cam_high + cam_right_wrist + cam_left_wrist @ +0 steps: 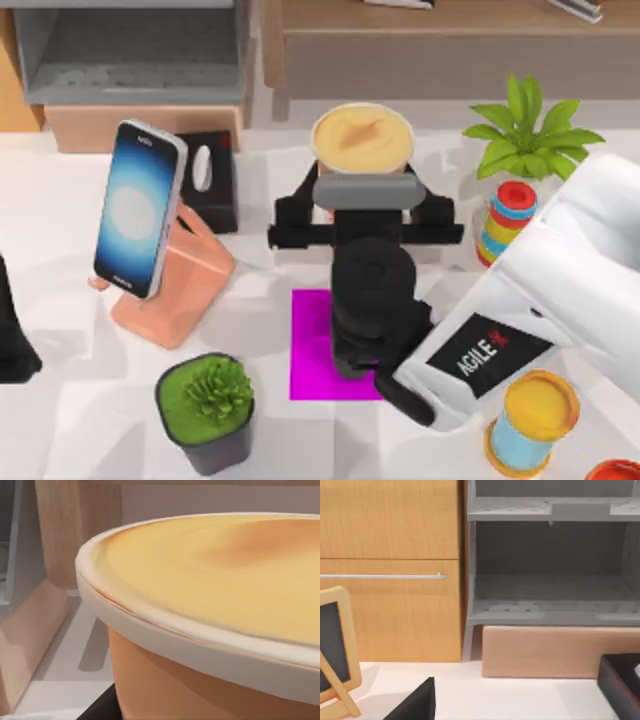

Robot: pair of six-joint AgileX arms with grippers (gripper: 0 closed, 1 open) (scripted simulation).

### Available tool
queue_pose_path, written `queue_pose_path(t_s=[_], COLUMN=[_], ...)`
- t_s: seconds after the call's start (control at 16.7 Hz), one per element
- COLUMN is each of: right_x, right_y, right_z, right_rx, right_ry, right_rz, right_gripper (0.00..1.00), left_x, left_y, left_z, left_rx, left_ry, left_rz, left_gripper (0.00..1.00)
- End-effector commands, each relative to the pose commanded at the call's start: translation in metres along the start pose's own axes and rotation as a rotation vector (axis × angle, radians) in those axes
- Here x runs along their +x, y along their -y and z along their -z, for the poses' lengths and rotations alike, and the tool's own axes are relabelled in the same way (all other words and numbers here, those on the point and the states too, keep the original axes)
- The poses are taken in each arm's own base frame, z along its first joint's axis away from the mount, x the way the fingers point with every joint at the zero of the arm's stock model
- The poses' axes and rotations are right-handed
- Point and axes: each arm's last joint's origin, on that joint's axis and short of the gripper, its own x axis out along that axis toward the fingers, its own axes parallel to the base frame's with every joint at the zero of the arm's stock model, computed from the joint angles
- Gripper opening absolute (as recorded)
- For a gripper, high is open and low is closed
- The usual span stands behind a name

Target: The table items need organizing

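The tall orange cup with its creamy-yellow top [362,140] stands at the table's back middle, and it looms very close in the right wrist view [215,580]. My right gripper [366,222] reaches in from the right, one black finger on each side of the cup's body, shut on it. A dark fingertip [100,707] shows beside the cup wall. A smartphone with a glowing blue-white screen [140,205] leans on a salmon stand [180,285] at the left. My left arm [12,340] sits parked at the left edge of the white table [60,200].
A magenta mat [310,350] lies under the right arm. A black box [212,178] sits behind the phone stand. Potted plants [205,405] [530,135], a striped ring stack [505,220] and a yellow-topped blue cylinder [530,420] stand around. A grey shelf [550,595] backs the table.
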Motion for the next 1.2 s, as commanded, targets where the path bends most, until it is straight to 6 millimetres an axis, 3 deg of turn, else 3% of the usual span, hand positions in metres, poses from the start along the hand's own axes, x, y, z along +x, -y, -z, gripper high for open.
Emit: queue_pose_path(t_s=[0.42,0.66,0.9,1.2], right_x=[0.000,0.021,0.055,0.086], right_y=[0.000,0.010,0.056,0.151], right_z=[-0.006,-0.044,-0.104,-0.158], right_rx=[0.001,0.077,0.142,0.123], right_ry=[0.000,0.071,0.165,0.222], right_rz=[0.001,0.024,0.084,0.186], right_gripper=[0.00,0.00,0.00,0.00], left_x=[0.000,0.000,0.000,0.000], left_y=[0.000,0.000,0.000,0.000], left_z=[0.000,0.000,0.000,0.000], left_rx=[0.000,0.000,0.000,0.000], left_ry=[0.000,0.000,0.000,0.000], left_rz=[0.000,0.000,0.000,0.000], left_gripper=[1.00,1.00,1.00,1.00])
